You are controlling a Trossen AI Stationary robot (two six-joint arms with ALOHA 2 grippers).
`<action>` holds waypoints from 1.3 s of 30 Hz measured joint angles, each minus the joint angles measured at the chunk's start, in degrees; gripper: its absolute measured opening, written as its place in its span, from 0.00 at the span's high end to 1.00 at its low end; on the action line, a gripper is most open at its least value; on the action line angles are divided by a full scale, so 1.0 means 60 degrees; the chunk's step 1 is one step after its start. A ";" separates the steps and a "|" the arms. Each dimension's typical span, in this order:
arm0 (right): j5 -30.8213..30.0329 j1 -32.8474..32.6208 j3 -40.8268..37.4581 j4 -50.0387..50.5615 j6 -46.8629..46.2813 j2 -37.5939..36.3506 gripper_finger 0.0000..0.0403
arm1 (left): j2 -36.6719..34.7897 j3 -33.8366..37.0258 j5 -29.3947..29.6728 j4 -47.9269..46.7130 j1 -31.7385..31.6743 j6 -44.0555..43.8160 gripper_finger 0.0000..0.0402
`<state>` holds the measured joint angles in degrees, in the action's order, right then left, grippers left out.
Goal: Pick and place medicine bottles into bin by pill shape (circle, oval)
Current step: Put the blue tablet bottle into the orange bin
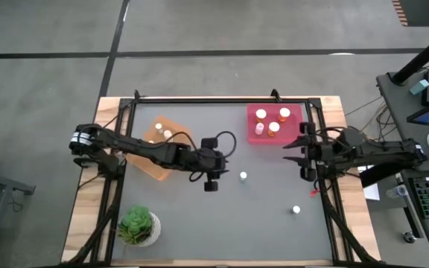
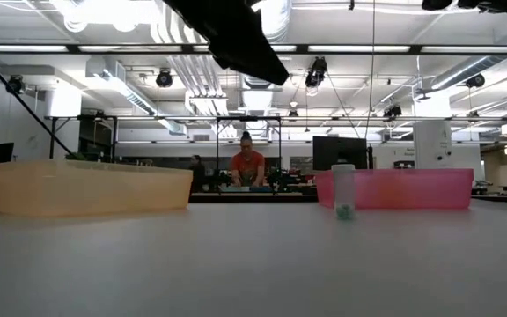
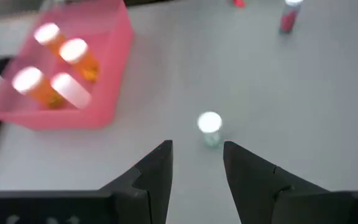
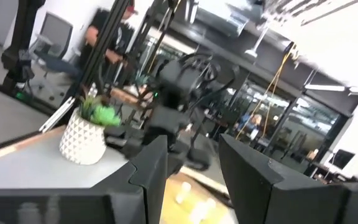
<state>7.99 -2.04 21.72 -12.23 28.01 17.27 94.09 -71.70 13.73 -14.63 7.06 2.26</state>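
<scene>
Bottle handling looks easy here: the small white-capped medicine bottle (image 3: 210, 128) standing just ahead of the left gripper (image 3: 197, 163) is probably light, rigid plastic with a smooth, rounded wall, so it could tip or skid if nudged on one side before the other. It stands upright on the grey table (image 1: 222, 216), cap up, long axis vertical, nearer the pink bin than the orange bin (image 1: 159, 152). A sensible hold would be across the body below the cap, with both fingers meeting the wall together. The left gripper's fingers stand moderately apart and empty, the gap a little wider than the bottle. A second small bottle (image 1: 296, 210) stands upright farther from the pink bin, toward the table's right edge. Four bottles (image 1: 273, 127), three with orange bodies, already stand in the pink bin. The right gripper (image 1: 304, 157) waits beside the pink bin, fingers apart and holding nothing.
</scene>
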 joint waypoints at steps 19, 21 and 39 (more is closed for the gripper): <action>-0.0102 0.0000 -0.0175 0.0512 -0.0166 -0.1247 0.66 | 0.2796 -0.2158 -0.0509 -0.0236 0.0047 -0.0074 0.68; -0.0103 -0.0004 -0.0171 0.0542 -0.0164 -0.1245 0.66 | 0.2831 -0.2116 -0.0884 -0.0046 -0.0059 -0.0063 0.68; -0.0102 0.0000 -0.0182 0.0524 -0.0019 -0.1252 0.66 | 0.3331 -0.1967 -0.1841 0.1169 -0.0627 0.0015 0.46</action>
<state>7.38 -2.04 20.62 -9.08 27.89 9.76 114.08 -83.51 2.69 -7.62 3.30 2.35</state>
